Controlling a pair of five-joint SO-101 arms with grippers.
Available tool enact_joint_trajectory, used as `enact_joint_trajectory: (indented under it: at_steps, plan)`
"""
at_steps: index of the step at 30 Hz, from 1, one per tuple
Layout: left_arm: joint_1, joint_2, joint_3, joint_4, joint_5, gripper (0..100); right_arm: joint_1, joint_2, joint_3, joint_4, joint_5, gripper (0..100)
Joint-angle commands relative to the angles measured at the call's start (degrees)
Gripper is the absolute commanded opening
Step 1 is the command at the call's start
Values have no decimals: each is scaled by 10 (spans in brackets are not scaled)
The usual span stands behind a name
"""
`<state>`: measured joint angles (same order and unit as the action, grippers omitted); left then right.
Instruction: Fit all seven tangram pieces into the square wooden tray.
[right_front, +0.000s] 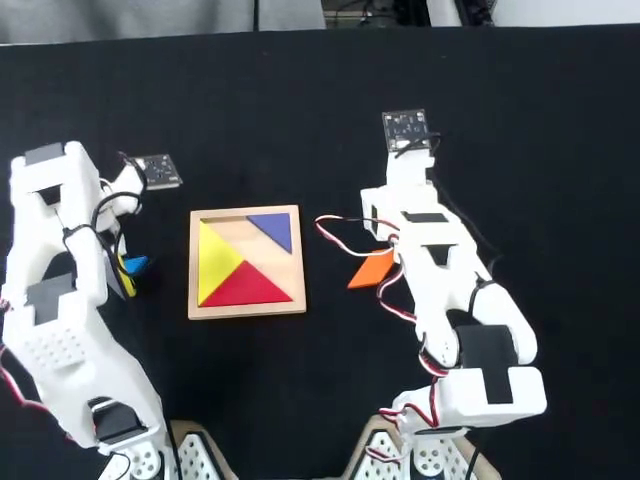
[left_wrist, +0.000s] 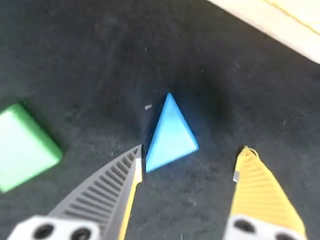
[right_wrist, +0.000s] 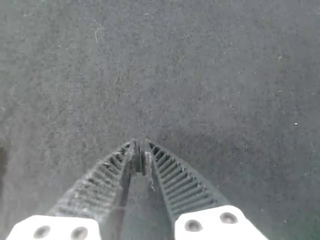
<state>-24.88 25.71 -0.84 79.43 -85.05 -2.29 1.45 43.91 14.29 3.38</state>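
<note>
So far, three of the seven pieces sit in the tray (right_front: 247, 313), which lies at the middle of the table (right_front: 560, 200) in the high view. A yellow triangle (right_front: 217, 262) fills its 9 o'clock side, a red triangle (right_front: 248, 289) lies along the 6 o'clock edge, and a dark blue piece (right_front: 274, 230) sits in the 1 o'clock corner. Bare wood shows at 12 o'clock and down the 3 o'clock side, so by my reckoning the job is a little under half done, with four pieces left to place.

Of those, a light blue triangle (left_wrist: 171, 135) lies flat on the table at 9 o'clock from the tray. The left claw (left_wrist: 192, 151) hangs over it, spread wide and holding nothing; one fingertip is just beside a corner of the triangle, the other stands apart. It looks like the next piece to be picked up. A green block (left_wrist: 22, 145) lies near that triangle, not touching it.

An orange piece (right_front: 372, 268) lies at 3 o'clock from the tray, close beside the right arm. The right claw (right_wrist: 140, 152) is pinched together with nothing in it, above bare black table.
</note>
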Motion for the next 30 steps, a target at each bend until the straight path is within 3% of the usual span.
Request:
enact_joint_trajectory:
  at_steps: [1, 10, 19, 25, 30]
  plan:
    - [4, 9, -10, -11, -304, 295, -8, -4, -37, -11, 6, 22]
    - [17, -48, -4, -43, -251, 295, -8, -4, -37, -11, 6, 24]
    - [22, -53, -33, 84, -275, 295, -7, -4, -37, -11, 6, 25]
    - [53, -52, -29, 82, -251, 270, -5, -4, -37, -11, 6, 25]
    - [51, -52, -36, 64, -279, 268, -6, -4, -37, -11, 6, 25]
